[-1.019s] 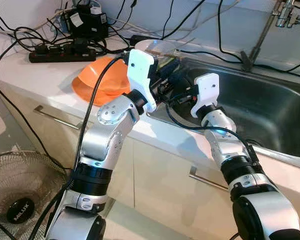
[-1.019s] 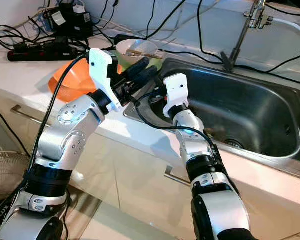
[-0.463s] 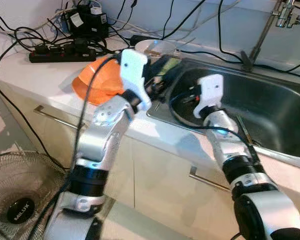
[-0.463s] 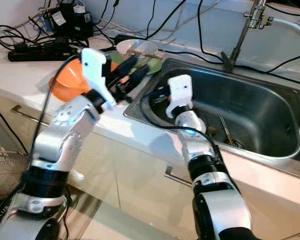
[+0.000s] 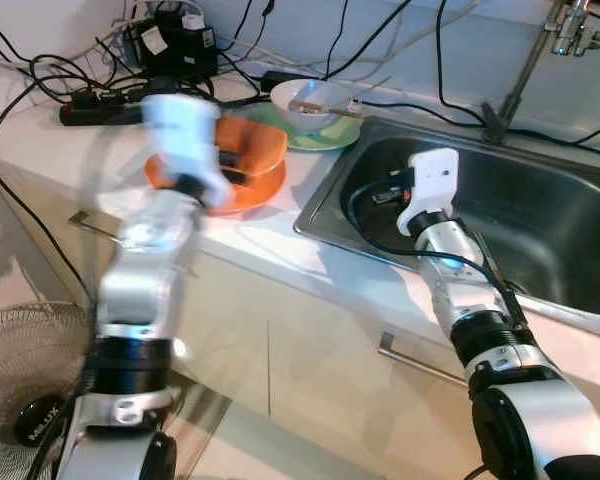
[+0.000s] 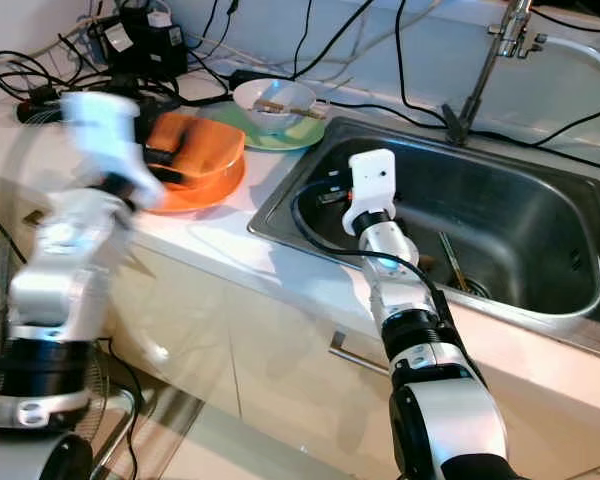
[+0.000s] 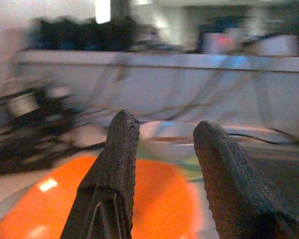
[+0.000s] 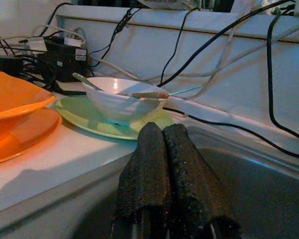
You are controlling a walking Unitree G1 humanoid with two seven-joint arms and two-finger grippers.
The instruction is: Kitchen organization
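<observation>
While your left arm sweeps over the counter in a blur, the left gripper (image 7: pixel 162 164) has its two fingers spread with nothing between them, pointed across the orange bowl (image 5: pixel 242 150) towards the white bowl (image 5: pixel 311 102). You can see the orange bowl sitting on an orange plate (image 5: pixel 235 195) near the counter's front edge, and the white bowl standing on a green plate (image 5: pixel 315 134) just beside the sink (image 5: pixel 540 210), with a utensil lying across its rim.

Your right gripper (image 8: pixel 164 169) hangs above the sink near its left wall, fingers pressed together and holding nothing, aimed at the white bowl.

As for progress, judge it as early: the dishes are paired into two stacks, but both stacks sit out on the counter, and a few slim utensils (image 6: pixel 450 262) lie by the drain in the basin. A power strip (image 5: pixel 90 110) and a tangle of cables crowd the back of the counter. What is left, as far as you can tell, is moving those stacks and clearing the sink; neither gripper has hold of anything yet.
</observation>
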